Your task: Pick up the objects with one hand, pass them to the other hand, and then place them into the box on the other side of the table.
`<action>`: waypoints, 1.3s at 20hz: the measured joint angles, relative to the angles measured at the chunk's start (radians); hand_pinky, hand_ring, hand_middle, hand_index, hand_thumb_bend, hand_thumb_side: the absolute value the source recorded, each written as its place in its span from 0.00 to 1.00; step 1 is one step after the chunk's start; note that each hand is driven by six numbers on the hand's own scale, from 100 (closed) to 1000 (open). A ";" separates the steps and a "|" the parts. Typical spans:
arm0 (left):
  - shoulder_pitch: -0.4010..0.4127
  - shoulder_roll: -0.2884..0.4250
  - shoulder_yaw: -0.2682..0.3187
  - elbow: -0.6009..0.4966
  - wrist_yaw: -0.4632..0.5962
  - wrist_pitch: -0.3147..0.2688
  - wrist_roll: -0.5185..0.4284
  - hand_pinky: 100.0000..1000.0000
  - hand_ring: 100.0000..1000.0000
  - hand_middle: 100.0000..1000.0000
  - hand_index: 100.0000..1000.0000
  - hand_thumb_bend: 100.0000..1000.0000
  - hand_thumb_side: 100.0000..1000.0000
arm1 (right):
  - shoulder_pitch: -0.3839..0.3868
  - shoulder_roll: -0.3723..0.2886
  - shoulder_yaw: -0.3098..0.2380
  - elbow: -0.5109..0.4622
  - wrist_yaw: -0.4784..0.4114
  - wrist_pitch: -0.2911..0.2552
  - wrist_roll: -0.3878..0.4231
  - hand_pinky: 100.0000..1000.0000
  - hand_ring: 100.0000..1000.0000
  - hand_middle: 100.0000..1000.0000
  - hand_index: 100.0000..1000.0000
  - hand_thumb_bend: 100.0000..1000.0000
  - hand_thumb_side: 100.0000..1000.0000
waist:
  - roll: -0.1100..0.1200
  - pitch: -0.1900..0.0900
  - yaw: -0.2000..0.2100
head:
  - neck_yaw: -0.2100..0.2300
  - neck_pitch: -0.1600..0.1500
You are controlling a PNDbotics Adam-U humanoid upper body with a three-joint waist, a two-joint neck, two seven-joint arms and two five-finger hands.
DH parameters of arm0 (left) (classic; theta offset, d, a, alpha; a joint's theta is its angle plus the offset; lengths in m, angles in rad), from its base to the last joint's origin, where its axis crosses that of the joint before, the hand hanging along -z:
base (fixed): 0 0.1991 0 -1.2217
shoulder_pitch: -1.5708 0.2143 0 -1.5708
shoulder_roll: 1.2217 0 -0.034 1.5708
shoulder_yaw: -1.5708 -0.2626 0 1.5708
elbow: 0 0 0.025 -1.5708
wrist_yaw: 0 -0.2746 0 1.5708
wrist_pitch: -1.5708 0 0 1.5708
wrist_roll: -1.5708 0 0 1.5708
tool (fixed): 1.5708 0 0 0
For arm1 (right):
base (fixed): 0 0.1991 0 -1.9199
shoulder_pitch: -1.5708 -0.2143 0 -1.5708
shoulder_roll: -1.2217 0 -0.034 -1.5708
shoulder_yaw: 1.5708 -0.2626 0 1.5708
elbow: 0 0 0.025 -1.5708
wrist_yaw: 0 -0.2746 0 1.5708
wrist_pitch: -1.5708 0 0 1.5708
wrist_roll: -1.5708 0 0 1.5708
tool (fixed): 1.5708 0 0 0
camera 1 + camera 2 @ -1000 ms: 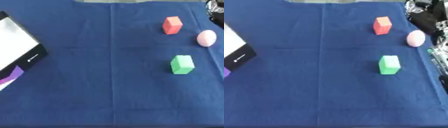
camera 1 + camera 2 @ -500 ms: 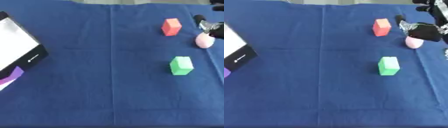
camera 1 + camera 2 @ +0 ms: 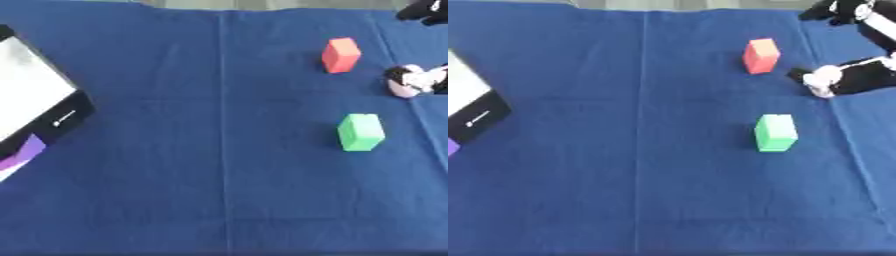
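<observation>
A pink rounded object (image 3: 824,79) lies on the blue cloth near the right edge. My right hand (image 3: 864,78) reaches in from the right and its black fingers are spread open, one passing over that object. A red block (image 3: 340,54) stands upright just left of it, farther back. A green block (image 3: 360,132) stands nearer to me, apart from the hand. The box (image 3: 35,102), white inside with a black rim, sits at the table's left edge. My left hand shows in no view.
A purple piece (image 3: 24,151) shows beside the box at the left edge. More of the black arm (image 3: 850,10) hangs over the far right corner. The blue cloth (image 3: 201,180) covers the whole table, with a fold line down its middle.
My right hand has come down from the upper right corner over the pink object, its fingers open. The blocks and the box have not moved.
</observation>
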 measured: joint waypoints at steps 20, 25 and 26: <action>-0.001 0.000 0.000 0.003 0.000 0.006 -0.004 0.76 0.59 0.65 0.80 0.27 0.60 | 0.018 -0.041 0.062 -0.002 0.142 -0.021 0.253 0.91 0.89 0.82 0.86 0.52 0.14 | 0.010 0.002 0.006 | -0.025 0.004; -0.001 0.000 -0.001 0.003 0.000 0.008 -0.004 0.76 0.59 0.65 0.80 0.27 0.61 | 0.026 -0.041 0.093 -0.002 0.169 -0.011 0.264 0.91 0.89 0.82 0.88 0.54 0.16 | 0.010 0.003 0.009 | -0.025 0.004; -0.001 0.000 -0.001 0.003 0.000 0.008 -0.004 0.76 0.59 0.65 0.80 0.27 0.61 | 0.026 -0.040 0.097 -0.002 0.174 -0.009 0.267 0.91 0.89 0.82 0.88 0.54 0.16 | 0.010 0.003 0.009 | -0.025 0.004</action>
